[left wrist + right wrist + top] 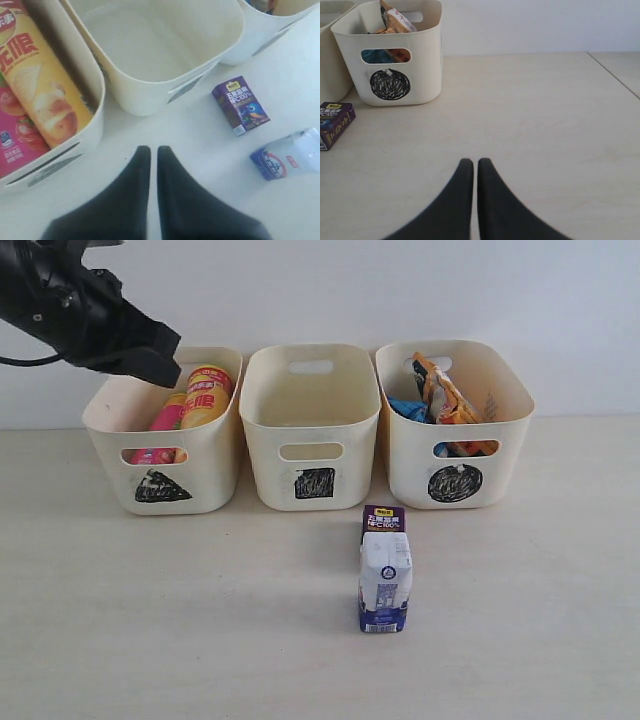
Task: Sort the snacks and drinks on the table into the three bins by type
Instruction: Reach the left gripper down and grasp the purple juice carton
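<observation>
Black fingers of the left gripper (pixel 150 149) lie together with only a hairline between them and hold nothing; it hangs over the near wall of the triangle bin (pixel 215 470) at far left. The right gripper (pixel 471 161) is likewise closed up and empty, low over bare table (pixel 150 620) on the right, near side.

Two drinks are unsorted, in front of the square bin (pixel 345 475), which is empty. The purple carton (pixel 241 105) lies flat on its back. Just nearer, apart from it, the white carton (pixel 385 580) stands upright.

Handling, as judged: both are small filled cartons, moderately heavy for their size, with stiff but dentable card walls and a smooth printed skin. The fingers must open first. Take the white one across its body at mid-height, and the purple one from above across its narrow sides, with modest squeeze.

Legible writing: "NFC100%" on the purple carton, under Chinese characters. The yellow tube (pixel 207 395) carries large red Chinese characters. It shares the triangle bin with the pink tube (pixel 165 420). The orange bag (pixel 445 390) and blue bag (pixel 408 408) sit in the circle bin (pixel 505 455); their print is unreadable.
</observation>
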`<action>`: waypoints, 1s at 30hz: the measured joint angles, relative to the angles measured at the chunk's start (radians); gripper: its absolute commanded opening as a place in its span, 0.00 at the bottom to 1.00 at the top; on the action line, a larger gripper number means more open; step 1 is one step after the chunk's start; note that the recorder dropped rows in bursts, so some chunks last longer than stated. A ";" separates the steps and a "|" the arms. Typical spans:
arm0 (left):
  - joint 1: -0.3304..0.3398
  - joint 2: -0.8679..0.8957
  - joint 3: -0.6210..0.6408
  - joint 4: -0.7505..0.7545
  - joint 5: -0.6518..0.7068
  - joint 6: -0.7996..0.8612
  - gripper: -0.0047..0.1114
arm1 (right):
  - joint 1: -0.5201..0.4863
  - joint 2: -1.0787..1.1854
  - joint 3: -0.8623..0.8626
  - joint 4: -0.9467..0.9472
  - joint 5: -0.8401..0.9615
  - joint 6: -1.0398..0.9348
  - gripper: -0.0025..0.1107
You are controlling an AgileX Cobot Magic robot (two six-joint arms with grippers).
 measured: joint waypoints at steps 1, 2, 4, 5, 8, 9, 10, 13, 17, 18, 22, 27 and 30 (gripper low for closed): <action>-0.013 -0.003 0.006 0.000 0.000 0.012 0.07 | 0.000 0.000 0.000 0.000 0.000 0.000 0.02; -0.030 -0.007 0.008 0.000 0.002 0.021 0.07 | 0.000 0.000 0.000 0.000 0.000 0.000 0.02; -0.068 -0.009 0.011 0.005 0.009 0.042 0.07 | 0.000 0.000 0.000 0.000 0.000 0.000 0.02; -0.093 -0.009 0.013 0.007 0.014 0.056 0.07 | 0.000 0.000 0.000 0.000 0.000 0.000 0.02; -0.162 -0.010 0.013 0.010 0.026 0.101 0.07 | 0.000 0.000 0.000 0.000 0.000 0.000 0.02; -0.185 -0.011 0.013 0.010 0.027 0.116 0.07 | 0.000 0.000 0.000 0.000 0.000 0.000 0.02; -0.207 -0.011 0.013 0.010 0.029 0.127 0.07 | 0.000 0.000 0.000 0.000 0.000 0.000 0.02; -0.265 -0.011 0.013 0.010 0.034 0.155 0.07 | 0.000 0.000 0.000 0.000 0.000 0.000 0.02; -0.329 -0.011 0.013 0.010 0.047 0.191 0.07 | 0.000 0.000 0.000 0.000 0.000 0.000 0.02; -0.347 -0.011 0.013 0.010 0.049 0.201 0.07 | 0.000 0.000 0.000 0.000 0.000 0.000 0.02; -0.411 0.008 0.013 0.010 0.055 0.247 0.12 | 0.000 0.000 0.000 0.000 0.000 0.000 0.02; -0.479 0.084 0.013 0.010 0.089 0.329 0.52 | 0.000 0.000 0.000 0.000 0.000 0.000 0.02; -0.509 0.136 0.015 0.010 0.095 0.388 0.97 | 0.000 0.000 0.000 0.000 0.000 0.000 0.02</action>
